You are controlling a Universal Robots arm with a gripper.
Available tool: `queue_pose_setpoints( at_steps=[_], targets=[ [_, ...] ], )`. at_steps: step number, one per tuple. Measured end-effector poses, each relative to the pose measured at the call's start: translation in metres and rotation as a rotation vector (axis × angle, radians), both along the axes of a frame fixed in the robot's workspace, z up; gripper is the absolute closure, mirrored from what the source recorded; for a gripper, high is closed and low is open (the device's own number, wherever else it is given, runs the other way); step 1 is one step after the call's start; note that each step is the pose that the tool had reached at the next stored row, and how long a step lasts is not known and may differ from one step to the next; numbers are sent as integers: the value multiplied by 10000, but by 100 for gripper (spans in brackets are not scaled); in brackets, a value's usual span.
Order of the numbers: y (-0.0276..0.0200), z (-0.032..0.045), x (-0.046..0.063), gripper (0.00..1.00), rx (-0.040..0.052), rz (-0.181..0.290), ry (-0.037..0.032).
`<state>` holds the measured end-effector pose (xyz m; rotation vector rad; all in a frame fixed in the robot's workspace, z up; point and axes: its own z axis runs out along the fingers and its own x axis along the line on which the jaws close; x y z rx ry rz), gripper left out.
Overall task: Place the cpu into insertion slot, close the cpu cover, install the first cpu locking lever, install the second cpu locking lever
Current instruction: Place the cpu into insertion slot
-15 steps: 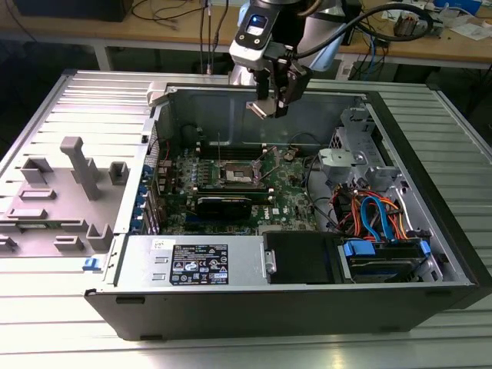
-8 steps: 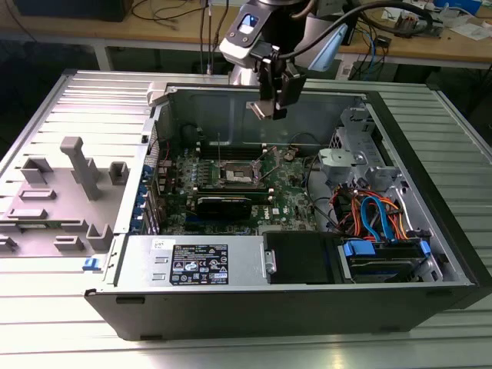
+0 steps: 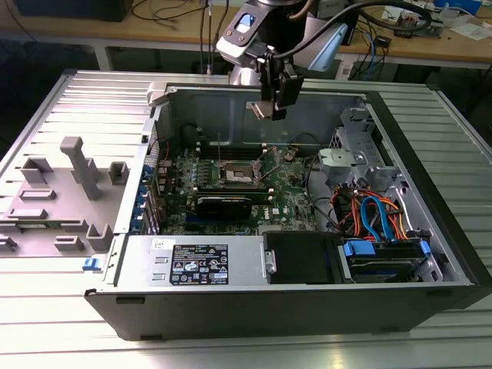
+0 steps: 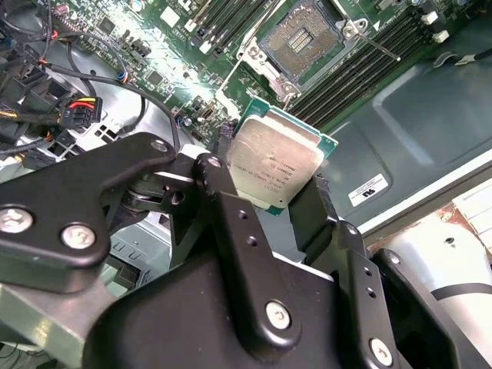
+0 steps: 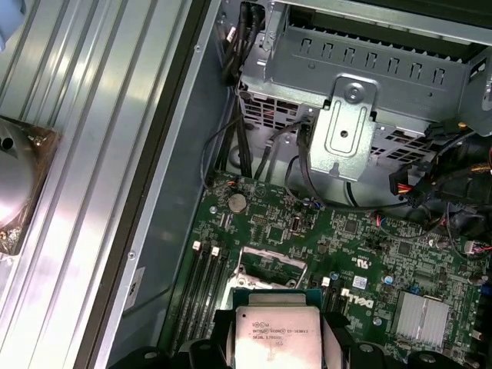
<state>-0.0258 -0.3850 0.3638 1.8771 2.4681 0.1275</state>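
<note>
Claw (image 4: 270,171) clamped on the cpu (image 4: 277,154), high above the empty insertion slot (image 4: 304,40); no step finished yet.

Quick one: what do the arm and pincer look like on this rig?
Pincer: matte black, flat linkage bars joined with silver screws and pivot pins, ending in two narrow black fingers. Wrist: silver-grey rounded housing with a blue cap; a black cable loops off it.

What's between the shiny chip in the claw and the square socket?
Nothing, just air. In the exterior view the black claw holds the silver square chip above the silver-rimmed socket, gap bare.
</note>
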Motion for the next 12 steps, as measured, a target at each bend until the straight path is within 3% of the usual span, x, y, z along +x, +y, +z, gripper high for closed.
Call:
queue_pose_setpoints(
  at_steps=[12],
  targets=[
    [-9,-2,0,46,0,-128,0]
  ],
)
